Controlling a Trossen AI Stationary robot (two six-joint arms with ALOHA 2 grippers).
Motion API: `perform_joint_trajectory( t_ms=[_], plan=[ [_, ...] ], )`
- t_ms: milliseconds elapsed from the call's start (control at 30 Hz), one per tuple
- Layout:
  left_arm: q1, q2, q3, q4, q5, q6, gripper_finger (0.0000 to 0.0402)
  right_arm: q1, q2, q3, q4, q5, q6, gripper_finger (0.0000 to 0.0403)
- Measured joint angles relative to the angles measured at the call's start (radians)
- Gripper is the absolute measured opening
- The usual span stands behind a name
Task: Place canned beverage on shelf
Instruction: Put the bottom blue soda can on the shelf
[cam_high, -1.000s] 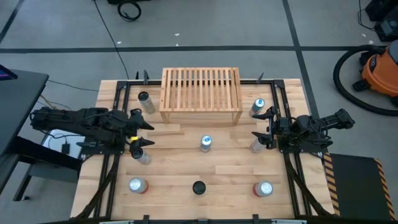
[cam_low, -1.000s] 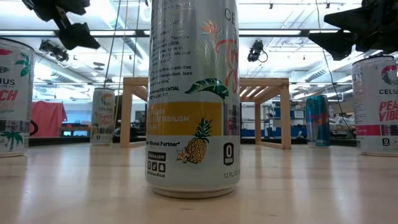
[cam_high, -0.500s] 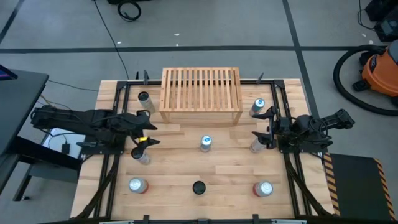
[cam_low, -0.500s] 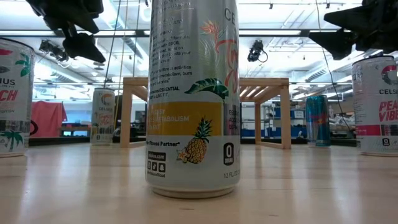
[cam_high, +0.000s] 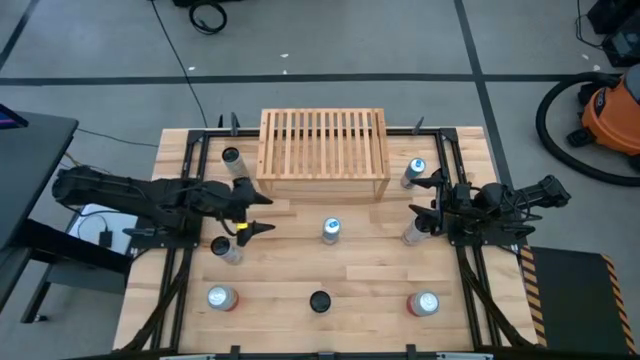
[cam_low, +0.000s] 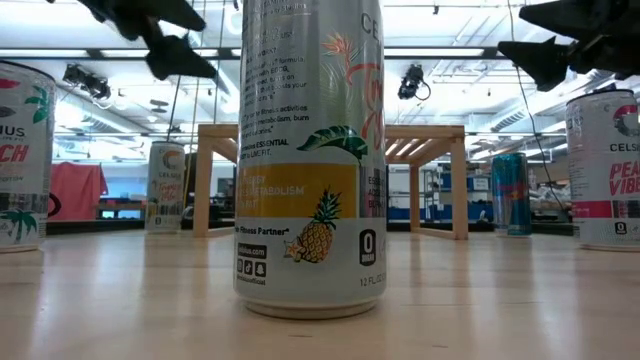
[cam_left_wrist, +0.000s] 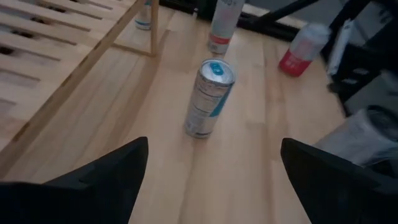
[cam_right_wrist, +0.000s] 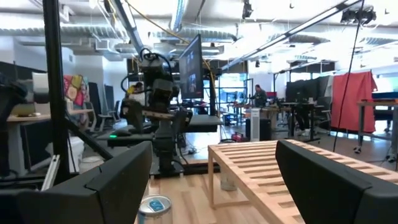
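Bare table (cam_high: 370, 290) separates center can (cam_high: 331, 230) from shelf (cam_high: 323, 150)

The shelf (cam_high: 323, 145) was pale natural wood in thin parallel slats, and the table (cam_high: 370, 270) beneath it was light wooden planks. The nearest can (cam_low: 310, 150) was silver with green leaves, a yellow band and a pineapple picture. The middle can (cam_left_wrist: 208, 98) was silver with a blue top. A far can (cam_low: 510, 193) was blue. Both arms were dark, nearly black. An orange vacuum (cam_high: 612, 112) stood on the grey floor.
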Motion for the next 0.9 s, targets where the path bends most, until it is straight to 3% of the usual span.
perform_joint_trajectory(
  t_ms=[900],
  plan=[
    [0.026,0.53,0.0,0.583,0.002,0.07,0.0368,-0.004,0.0,0.0,0.038,0.052,-0.049,0.0352]
  ],
)
